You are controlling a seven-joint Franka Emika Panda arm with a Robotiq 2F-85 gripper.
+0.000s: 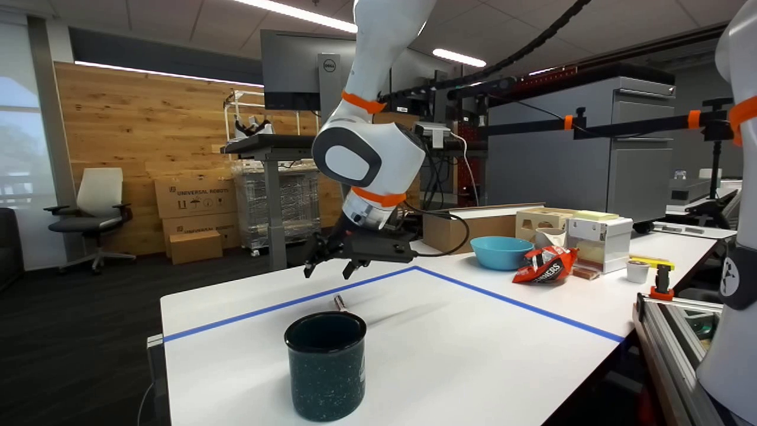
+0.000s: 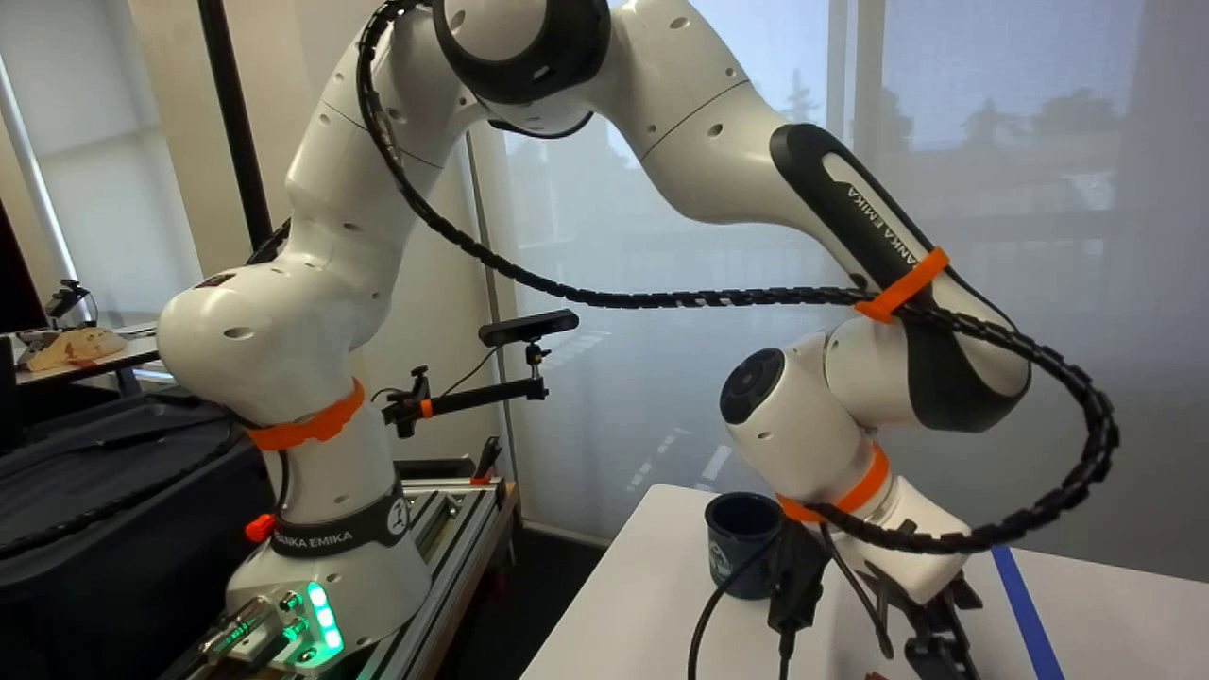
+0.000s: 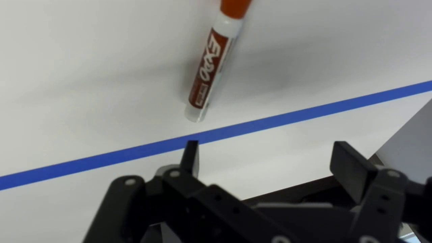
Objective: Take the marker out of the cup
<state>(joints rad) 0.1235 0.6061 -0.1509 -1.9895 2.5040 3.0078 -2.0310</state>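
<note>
The marker [image 3: 207, 67] lies on the white tabletop outside the cup, its reddish-brown cap at the top edge of the wrist view and its clear end close to a blue tape line. In an exterior view only one end of the marker [image 1: 339, 302] shows, behind the rim of the cup. The dark teal cup [image 1: 328, 376] stands upright; in an exterior view the cup [image 2: 739, 548] is partly covered by the wrist. My gripper [image 1: 327, 273] hovers above the table past the marker. Its fingers [image 3: 352, 168] are spread wide, with nothing between them in the wrist view.
Blue tape [image 1: 508, 299] marks off part of the table. Toward the back stand a light-blue bowl [image 1: 500, 252], a red snack bag [image 1: 545, 264], a clear-fronted box [image 1: 598, 242] and a small white cup [image 1: 637, 271]. The table's edge [image 3: 290, 189] shows behind the gripper in the wrist view.
</note>
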